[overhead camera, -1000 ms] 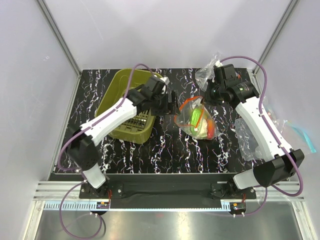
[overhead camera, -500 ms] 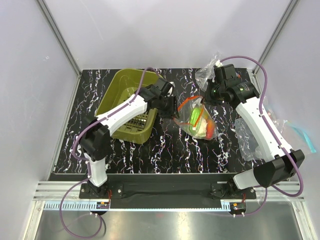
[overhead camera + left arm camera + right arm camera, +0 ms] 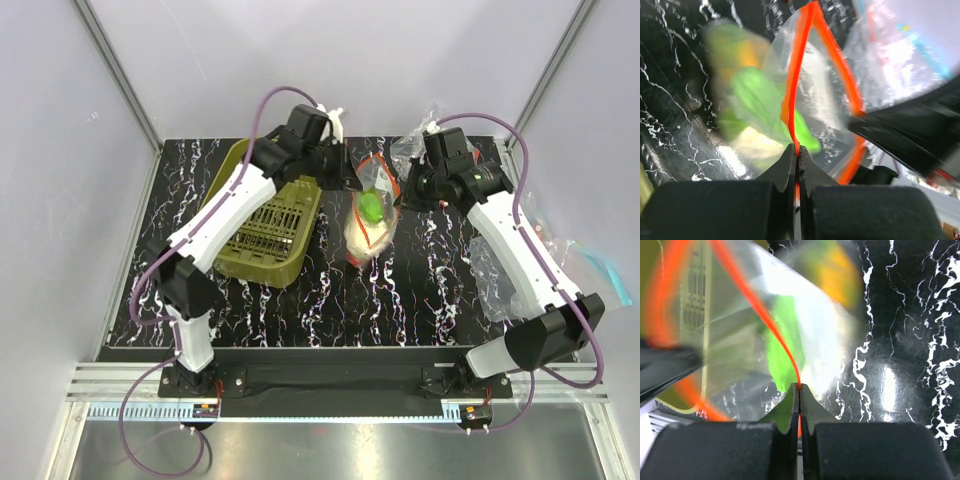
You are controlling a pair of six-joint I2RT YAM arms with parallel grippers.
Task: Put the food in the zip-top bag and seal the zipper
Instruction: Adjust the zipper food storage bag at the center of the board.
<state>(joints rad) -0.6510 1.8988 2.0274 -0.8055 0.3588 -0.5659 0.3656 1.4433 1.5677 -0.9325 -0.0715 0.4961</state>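
L jaws: clamped on zipper (image 3: 791,95) | R jaws: clamped on zipper, opp. end | zip-top bag (image 3: 368,236) betw. them, mouth open, food (image 3: 371,208) inside

Basket (image 3: 262,228) close beside the bag (image 3: 368,228)

Left pincer (image 3: 798,159) pinching red zipper (image 3: 795,85), blurred green food (image 3: 760,102) inside bag (image 3: 830,107)

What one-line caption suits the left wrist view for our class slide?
The left gripper shut on the zipper of the zip-top bag, food inside.
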